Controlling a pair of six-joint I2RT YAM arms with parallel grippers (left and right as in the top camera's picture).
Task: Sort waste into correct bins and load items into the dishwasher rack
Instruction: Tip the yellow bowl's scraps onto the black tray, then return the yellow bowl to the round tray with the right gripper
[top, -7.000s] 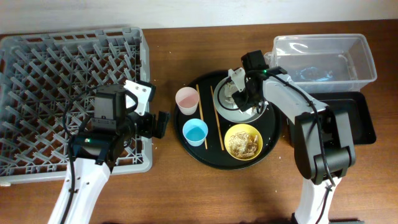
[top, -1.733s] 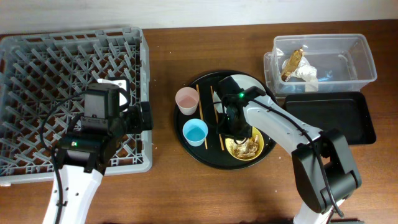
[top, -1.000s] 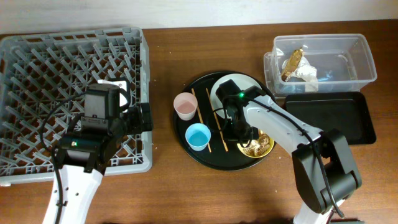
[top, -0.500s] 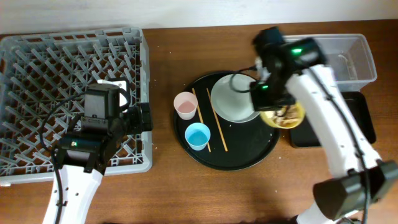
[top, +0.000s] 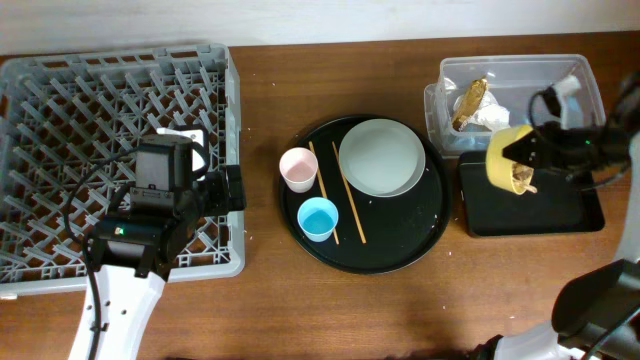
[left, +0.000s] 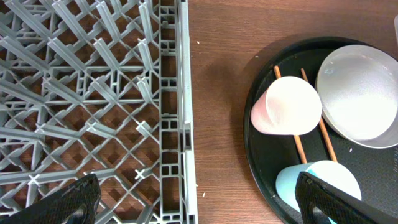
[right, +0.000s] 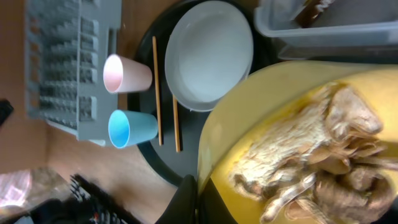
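2 grippers, 2 states for you: your right gripper (top: 538, 150) is clamped on the rim of the yellow bowl (top: 505, 160), tipped on its side over the shallow black tray (top: 560, 215) beside the clear tub (top: 585, 95), tan leftovers (right: 311, 155) inside. Your left gripper (top: 236, 188) hovers at the right edge of the grey rack (top: 60, 90), fingers (left: 74, 198) spread wide, holding nothing. On the round black tray (top: 400, 242) sit the pink cup (top: 299, 168), blue cup (top: 317, 218), plate (top: 380, 158) and 2 chopsticks (top: 353, 205).

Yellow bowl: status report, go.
Left gripper open, by the rack edge. Right gripper shut on yellow bowl, tipped on its side over the black tray, leftovers inside. Nothing seen between bowl and tray.
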